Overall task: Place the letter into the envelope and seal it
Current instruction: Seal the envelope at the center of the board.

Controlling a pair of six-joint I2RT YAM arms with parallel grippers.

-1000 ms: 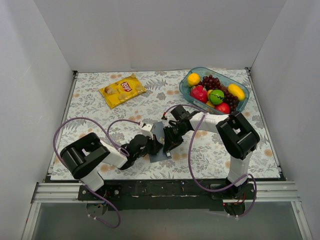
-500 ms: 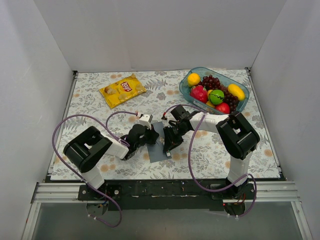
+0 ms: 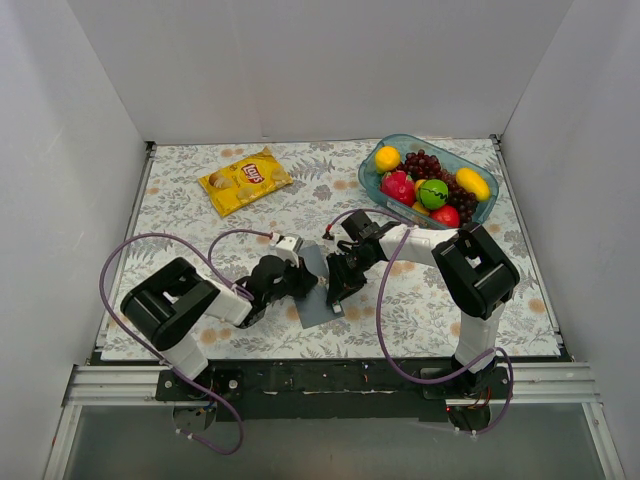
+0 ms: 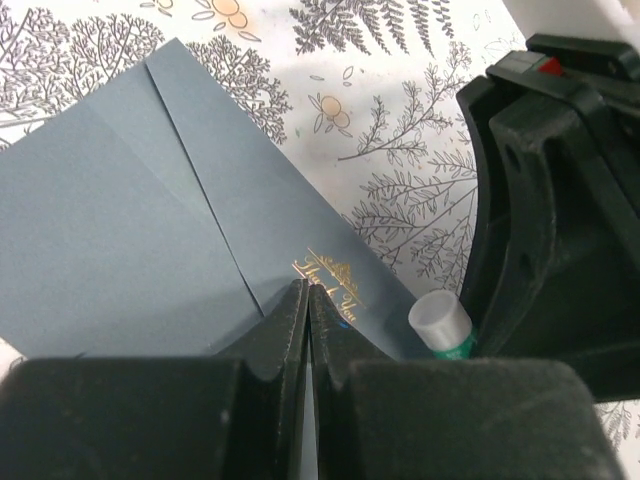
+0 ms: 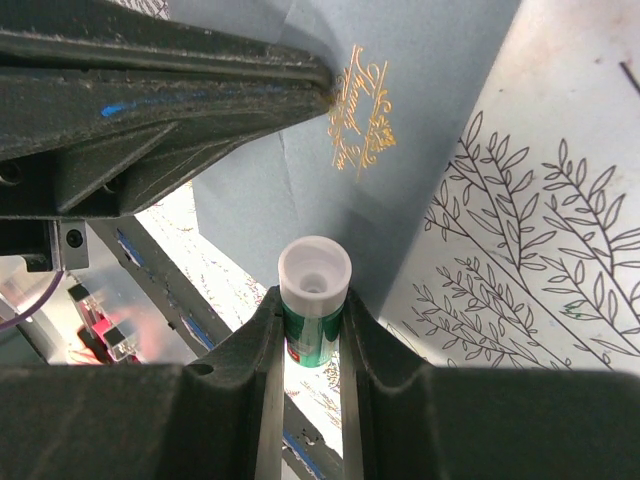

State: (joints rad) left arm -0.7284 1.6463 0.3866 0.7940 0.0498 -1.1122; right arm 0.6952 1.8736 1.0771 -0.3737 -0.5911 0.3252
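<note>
Floral table (image 3: 420, 300) with open cloth along its right edge, grey-blue envelope (image 3: 316, 300) flat near centre front, left gripper (image 4: 308, 300) clenched empty at its gold lettering, shifted slightly since a second ago, right gripper (image 5: 307, 305) unmoved, grasping a glue stick (image 5: 313, 275) at the envelope's edge.

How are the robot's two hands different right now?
The left gripper has its jaws squeezed shut on nothing; the right gripper has its jaws around a glue stick. The left gripper's tips point at the gold writing on the envelope; the right gripper's glue stick stands by the envelope's edge. Both are black and meet over the grey-blue envelope.
</note>
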